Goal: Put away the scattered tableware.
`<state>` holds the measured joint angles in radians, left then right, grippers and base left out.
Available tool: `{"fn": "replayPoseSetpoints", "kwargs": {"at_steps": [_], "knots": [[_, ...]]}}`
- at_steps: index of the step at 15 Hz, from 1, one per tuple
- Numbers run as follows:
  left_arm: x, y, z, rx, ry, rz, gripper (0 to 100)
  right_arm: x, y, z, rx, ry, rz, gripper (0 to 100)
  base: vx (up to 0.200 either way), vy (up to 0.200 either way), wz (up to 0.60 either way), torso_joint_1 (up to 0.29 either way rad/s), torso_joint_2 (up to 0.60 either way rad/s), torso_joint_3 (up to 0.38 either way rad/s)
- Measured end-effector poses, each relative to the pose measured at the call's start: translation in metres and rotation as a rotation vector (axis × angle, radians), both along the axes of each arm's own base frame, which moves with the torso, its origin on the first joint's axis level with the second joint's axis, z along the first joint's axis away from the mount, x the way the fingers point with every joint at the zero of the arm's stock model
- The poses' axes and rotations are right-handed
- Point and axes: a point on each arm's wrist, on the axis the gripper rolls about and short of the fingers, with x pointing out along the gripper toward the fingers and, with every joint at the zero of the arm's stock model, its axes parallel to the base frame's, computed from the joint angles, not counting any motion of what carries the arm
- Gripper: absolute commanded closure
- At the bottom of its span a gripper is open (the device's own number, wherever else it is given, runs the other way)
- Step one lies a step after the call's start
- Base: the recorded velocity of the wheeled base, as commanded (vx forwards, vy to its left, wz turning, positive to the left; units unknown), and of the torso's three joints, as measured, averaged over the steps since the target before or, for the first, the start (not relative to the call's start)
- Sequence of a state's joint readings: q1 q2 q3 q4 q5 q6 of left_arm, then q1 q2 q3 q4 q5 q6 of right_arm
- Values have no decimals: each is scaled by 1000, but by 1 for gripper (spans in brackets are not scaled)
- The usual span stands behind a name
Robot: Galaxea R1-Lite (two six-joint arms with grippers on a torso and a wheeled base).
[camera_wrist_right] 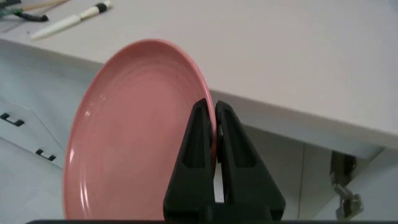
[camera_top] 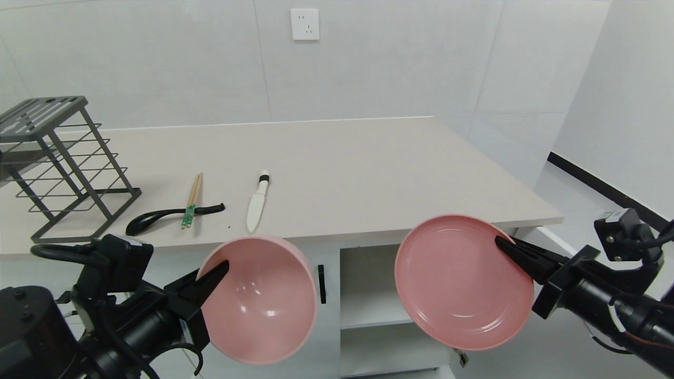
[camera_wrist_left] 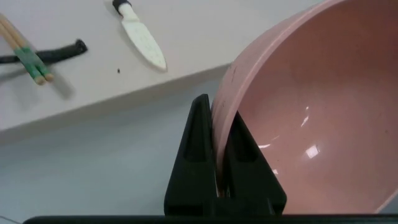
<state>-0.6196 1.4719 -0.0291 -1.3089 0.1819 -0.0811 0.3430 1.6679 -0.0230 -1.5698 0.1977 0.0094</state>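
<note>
My left gripper (camera_top: 220, 267) is shut on the rim of a pink bowl (camera_top: 263, 302), held tilted in front of the counter's front edge; the wrist view shows the fingers (camera_wrist_left: 202, 143) pinching the bowl (camera_wrist_left: 311, 112) wall. My right gripper (camera_top: 500, 243) is shut on the rim of a pink plate (camera_top: 458, 281), held upright in front of the counter edge; its fingers (camera_wrist_right: 200, 143) clamp the plate (camera_wrist_right: 130, 130). On the counter lie a white knife (camera_top: 257, 202), wooden chopsticks (camera_top: 191, 199) and a black spoon (camera_top: 168, 215).
A dark wire rack (camera_top: 58, 163) stands at the counter's left end. The beige countertop (camera_top: 368, 173) stretches out to the right. Below it is an open cabinet shelf (camera_top: 368, 316) and a door with a black handle (camera_top: 321, 284).
</note>
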Motion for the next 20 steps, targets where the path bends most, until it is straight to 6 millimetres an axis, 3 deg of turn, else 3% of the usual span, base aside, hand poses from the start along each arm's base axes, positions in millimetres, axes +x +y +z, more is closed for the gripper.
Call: {"fn": "replayPoseSetpoints", "kwargs": {"at_steps": [14, 20], "knots": [[6, -9, -30, 102, 138, -22, 100, 8, 3, -27, -50, 133, 1, 100, 0, 0, 0, -249, 410, 170], [5, -10, -31, 107, 141, -28, 100, 11, 3, -30, -54, 147, -2, 100, 0, 0, 0, -41, 198, 66]]}}
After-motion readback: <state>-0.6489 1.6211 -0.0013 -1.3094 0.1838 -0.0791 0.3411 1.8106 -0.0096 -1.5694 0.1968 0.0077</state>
